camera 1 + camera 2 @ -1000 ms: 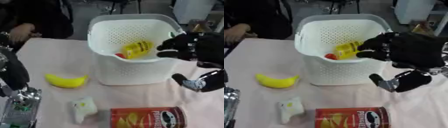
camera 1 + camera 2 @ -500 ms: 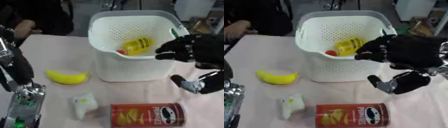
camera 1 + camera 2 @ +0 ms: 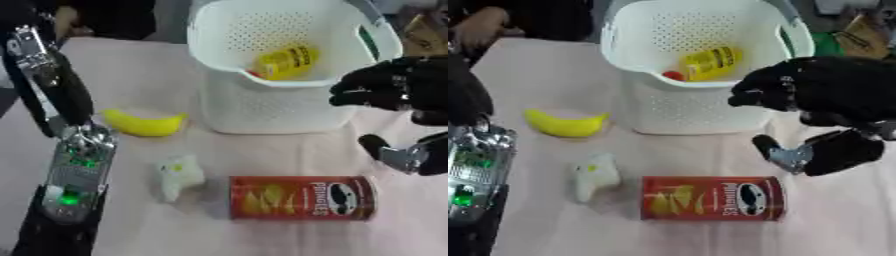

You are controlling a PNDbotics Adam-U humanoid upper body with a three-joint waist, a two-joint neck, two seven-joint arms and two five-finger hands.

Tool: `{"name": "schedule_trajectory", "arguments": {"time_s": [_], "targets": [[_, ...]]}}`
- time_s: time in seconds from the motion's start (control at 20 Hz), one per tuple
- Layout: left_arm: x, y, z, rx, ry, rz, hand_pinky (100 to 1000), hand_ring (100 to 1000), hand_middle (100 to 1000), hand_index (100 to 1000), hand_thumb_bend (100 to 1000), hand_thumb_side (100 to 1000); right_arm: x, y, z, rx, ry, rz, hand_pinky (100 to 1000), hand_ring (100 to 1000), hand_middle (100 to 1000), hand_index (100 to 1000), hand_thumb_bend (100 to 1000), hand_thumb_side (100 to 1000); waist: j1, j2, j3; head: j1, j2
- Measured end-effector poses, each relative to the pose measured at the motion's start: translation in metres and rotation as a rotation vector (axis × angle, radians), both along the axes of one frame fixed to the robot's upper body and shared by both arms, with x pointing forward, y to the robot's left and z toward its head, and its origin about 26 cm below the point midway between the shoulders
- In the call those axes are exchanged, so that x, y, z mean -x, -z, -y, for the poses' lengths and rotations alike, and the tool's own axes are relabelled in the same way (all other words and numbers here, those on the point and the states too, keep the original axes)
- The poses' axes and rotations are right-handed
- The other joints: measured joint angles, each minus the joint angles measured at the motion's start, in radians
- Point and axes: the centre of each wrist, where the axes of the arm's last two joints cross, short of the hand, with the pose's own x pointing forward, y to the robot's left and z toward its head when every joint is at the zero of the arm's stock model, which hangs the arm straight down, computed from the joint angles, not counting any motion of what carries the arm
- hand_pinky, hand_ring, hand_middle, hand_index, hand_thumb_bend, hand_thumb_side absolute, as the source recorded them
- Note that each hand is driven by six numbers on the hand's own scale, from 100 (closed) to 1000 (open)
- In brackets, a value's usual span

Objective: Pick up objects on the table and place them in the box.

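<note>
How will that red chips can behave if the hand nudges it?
The red chips can lies on its side on the table, so it would probably roll if pushed across its length. Its smooth round wall may slip under fingers; likely light for its size.

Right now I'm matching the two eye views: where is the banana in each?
Left eye view: banana at left of centre, left of the white basket.
Right eye view: banana nearer the left edge, again left of the basket.
Shared landmark: the red chip can.

Pink table (image 3: 140, 75) bears basket (image 3: 271, 107); banana (image 3: 144, 124); can (image 3: 302, 198).
</note>
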Motion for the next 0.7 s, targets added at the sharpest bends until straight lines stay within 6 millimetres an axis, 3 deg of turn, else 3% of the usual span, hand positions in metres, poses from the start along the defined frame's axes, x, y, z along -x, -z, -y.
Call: {"name": "schedule_trajectory", "arguments": {"time_s": [0.7], "targets": [[0.001, 0.005, -0.003, 0.005, -0.015, -0.005, 777, 840, 894, 945, 100, 1000, 0.000, 0.025, -0.016, -0.031, -0.036, -0.101, 893, 975, 939, 1000, 137, 1000, -0.016, -0.013, -0.011, 0.009, -0.010]]}}
